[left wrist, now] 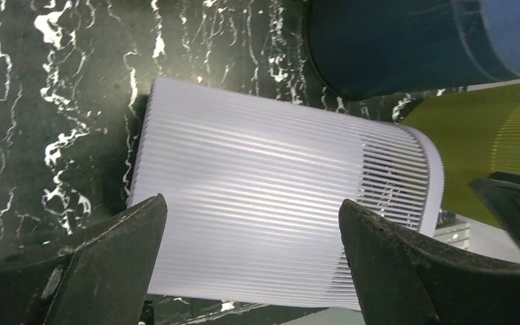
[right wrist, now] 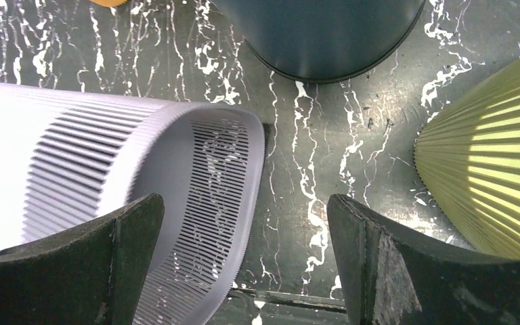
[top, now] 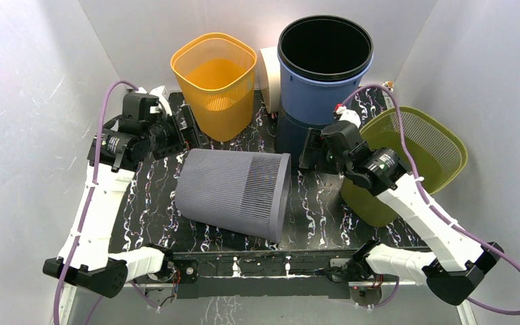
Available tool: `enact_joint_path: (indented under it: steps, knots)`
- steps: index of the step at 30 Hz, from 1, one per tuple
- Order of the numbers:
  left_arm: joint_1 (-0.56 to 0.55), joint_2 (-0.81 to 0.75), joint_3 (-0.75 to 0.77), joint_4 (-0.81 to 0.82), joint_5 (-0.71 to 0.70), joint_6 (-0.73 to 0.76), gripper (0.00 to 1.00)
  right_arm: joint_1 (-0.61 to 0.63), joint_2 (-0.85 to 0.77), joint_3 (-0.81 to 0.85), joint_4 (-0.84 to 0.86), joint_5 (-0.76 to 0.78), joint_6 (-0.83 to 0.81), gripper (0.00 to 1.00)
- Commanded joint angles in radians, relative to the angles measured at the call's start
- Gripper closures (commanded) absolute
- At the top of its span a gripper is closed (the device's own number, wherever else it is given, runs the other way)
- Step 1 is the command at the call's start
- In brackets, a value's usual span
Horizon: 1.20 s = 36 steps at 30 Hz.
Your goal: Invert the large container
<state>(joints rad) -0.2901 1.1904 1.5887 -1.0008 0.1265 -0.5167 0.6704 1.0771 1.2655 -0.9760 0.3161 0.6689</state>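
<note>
A grey ribbed bin (top: 233,189) lies on its side in the middle of the black marbled table (top: 311,203), its open mouth facing right. It fills the left wrist view (left wrist: 257,176), and its rim shows in the right wrist view (right wrist: 74,149). A large blue bin (top: 325,74) stands upright at the back, seemingly on a darker base. My left gripper (top: 187,130) is open and empty, just left of the grey bin's base, with the bin seen between its fingers (left wrist: 250,203). My right gripper (top: 308,152) is open and empty beside the grey bin's mouth (right wrist: 245,200).
An orange bin (top: 217,81) stands upright at the back left. A green bin (top: 413,162) leans at the right edge behind my right arm, close to it. White walls enclose the table on three sides.
</note>
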Motion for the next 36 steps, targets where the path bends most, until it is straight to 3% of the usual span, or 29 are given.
enact_joint_path:
  steps: [1,4,8,13,18,22,24,29,36]
  knots:
    - [0.0,-0.019,-0.011,-0.098,-0.067,0.036,0.02,0.003,0.007,0.137,-0.07,-0.047,-0.004,0.08]
    - [0.0,-0.058,-0.044,-0.1,-0.102,0.051,0.02,0.004,-0.023,0.125,0.011,-0.197,0.073,0.06]
    - [0.0,-0.129,-0.12,-0.027,-0.106,0.067,0.02,0.004,-0.084,-0.048,0.258,-0.449,0.265,0.03]
    - [0.0,-0.153,-0.195,-0.029,-0.1,0.079,0.02,0.003,-0.085,-0.211,0.423,-0.594,0.363,0.03]
    - [0.028,-0.176,-0.296,-0.036,-0.03,0.083,0.02,0.005,-0.101,-0.262,0.519,-0.644,0.403,0.21]
    - [0.114,-0.239,-0.412,0.03,0.096,0.05,0.01,0.006,-0.104,-0.289,0.575,-0.672,0.44,0.49]
    - [0.144,-0.26,-0.449,0.055,0.167,0.026,0.02,0.006,-0.106,-0.326,0.63,-0.708,0.472,0.56]
    - [0.171,-0.245,-0.423,0.038,0.148,0.059,0.02,0.006,-0.111,-0.384,0.73,-0.753,0.533,0.55]
    - [0.211,-0.202,-0.462,0.119,0.245,0.057,0.02,0.006,-0.117,-0.445,0.817,-0.769,0.585,0.59]
